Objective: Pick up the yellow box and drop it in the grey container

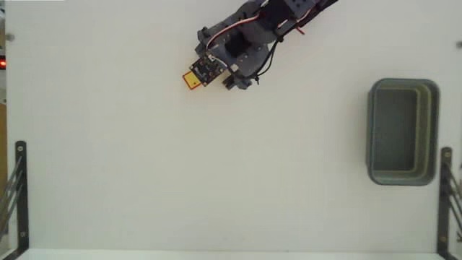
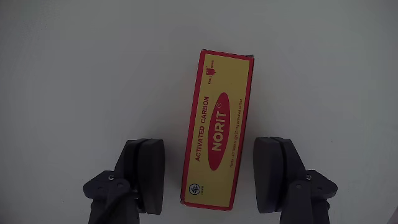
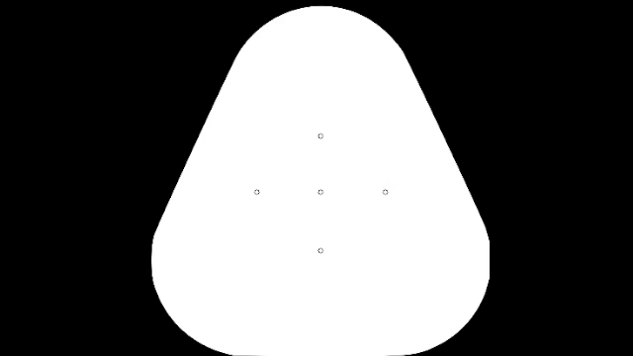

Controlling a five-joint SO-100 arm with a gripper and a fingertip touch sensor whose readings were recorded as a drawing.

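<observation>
Counted across the views there is one yellow box [image 1: 192, 79], one grey container [image 1: 403, 132], one arm [image 1: 267, 29] and one gripper [image 2: 211, 174].

Going left to right in the fixed view, a dark bracket [image 1: 19, 195] stands at the lower left edge of the white table [image 1: 180, 173]. Further right, near the top, a small part of the yellow box pokes out from under the gripper head, its orange-yellow end pointing down and to the left. The arm runs from there up to the top right edge of the picture, with a white and red cable [image 1: 238, 30] over it. Well apart from the box, on the right side of the table, the grey container lies with its long side running up and down the picture; nothing shows inside it. A second dark bracket [image 1: 445, 195] stands just beside it at the lower right edge.

The wrist view shows what the fixed view hides. From left to right: the left finger [image 2: 144, 174], the box [image 2: 217, 127], the right finger [image 2: 273, 174]. The box lies flat on the table between the two dark fingers, with white table showing on either side of it, so the jaws are spread wide and grip nothing. The red edge, the red oval and the words "ACTIVATED CARBON NORIT" can be read only here. The container is outside this view.
</observation>
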